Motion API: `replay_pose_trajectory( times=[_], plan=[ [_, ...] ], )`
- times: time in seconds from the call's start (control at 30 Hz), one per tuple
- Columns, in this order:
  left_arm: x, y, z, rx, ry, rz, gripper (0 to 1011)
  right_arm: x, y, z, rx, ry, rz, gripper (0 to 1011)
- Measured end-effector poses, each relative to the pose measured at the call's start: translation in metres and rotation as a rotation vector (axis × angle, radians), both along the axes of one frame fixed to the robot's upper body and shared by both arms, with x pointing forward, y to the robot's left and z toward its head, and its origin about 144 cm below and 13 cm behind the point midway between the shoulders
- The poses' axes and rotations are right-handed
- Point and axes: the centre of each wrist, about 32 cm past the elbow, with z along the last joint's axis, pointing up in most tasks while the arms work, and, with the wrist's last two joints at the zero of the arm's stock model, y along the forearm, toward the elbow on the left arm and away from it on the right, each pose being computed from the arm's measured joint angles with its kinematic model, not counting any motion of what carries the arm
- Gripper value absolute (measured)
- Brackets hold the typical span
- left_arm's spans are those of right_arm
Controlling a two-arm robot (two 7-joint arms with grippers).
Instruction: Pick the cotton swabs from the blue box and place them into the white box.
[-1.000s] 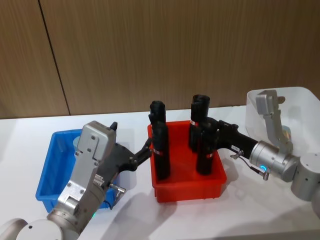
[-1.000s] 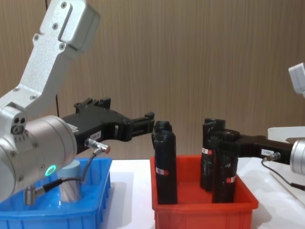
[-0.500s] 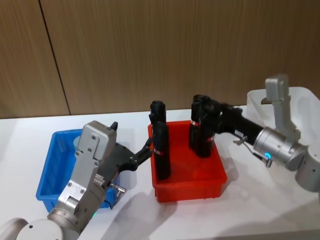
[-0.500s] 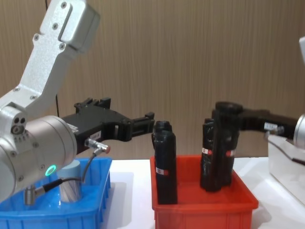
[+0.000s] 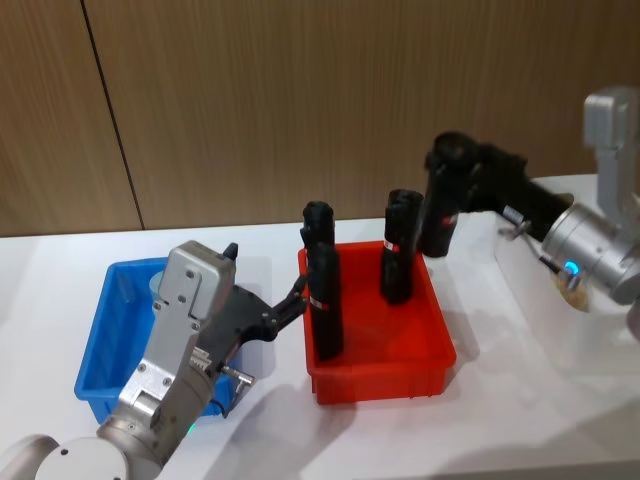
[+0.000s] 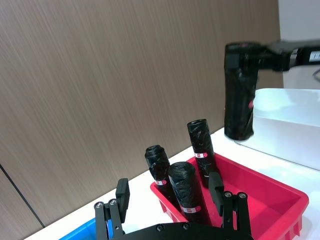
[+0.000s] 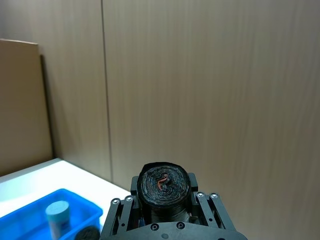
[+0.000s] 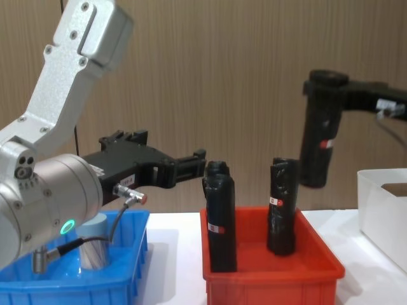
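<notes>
A black roll [image 8: 317, 136], not a cotton swab jar [image 8: 93, 249], is clamped upright in the right gripper [image 8: 325, 89] above the red bin [image 8: 273, 274] beside the white box [image 8: 385, 216], so the wrong item could be dropped there, while the left gripper [image 8: 191, 166], with fingers apart and holding nothing, is held idle over the gap between the blue box [image 8: 70, 289] and the red bin.

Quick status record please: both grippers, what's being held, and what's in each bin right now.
right gripper: shut on a black roll, lifted above the table between the red bin and the white box
left gripper: open, holding nothing, above the gap between the blue box and the red bin, near the red bin
blue box: one cotton swabs jar visible
red bin: three black rolls standing upright
white box: contents cannot be seen
task mismatch: a black roll is being carried, not cotton swabs
</notes>
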Motion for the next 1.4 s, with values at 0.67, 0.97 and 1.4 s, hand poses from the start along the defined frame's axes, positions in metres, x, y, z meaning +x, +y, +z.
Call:
replay_pose_trajectory(
  times=[0.67,0.97,1.4],
  plan=[
    [0.000,0.000,0.000,0.000,0.000,0.000,1003,-0.025,-0.037,0.035,-0.073,-0.064,-0.266,512],
    [0.000,0.000,0.000,0.000,0.000,0.000,1003,-0.029,-0.060,0.033,-0.100,-0.036,-0.392,512],
    [0.000,0.000,0.000,0.000,0.000,0.000,1003,-0.030,-0.079,0.025,-0.107,0.000,-0.492,728]
  ],
)
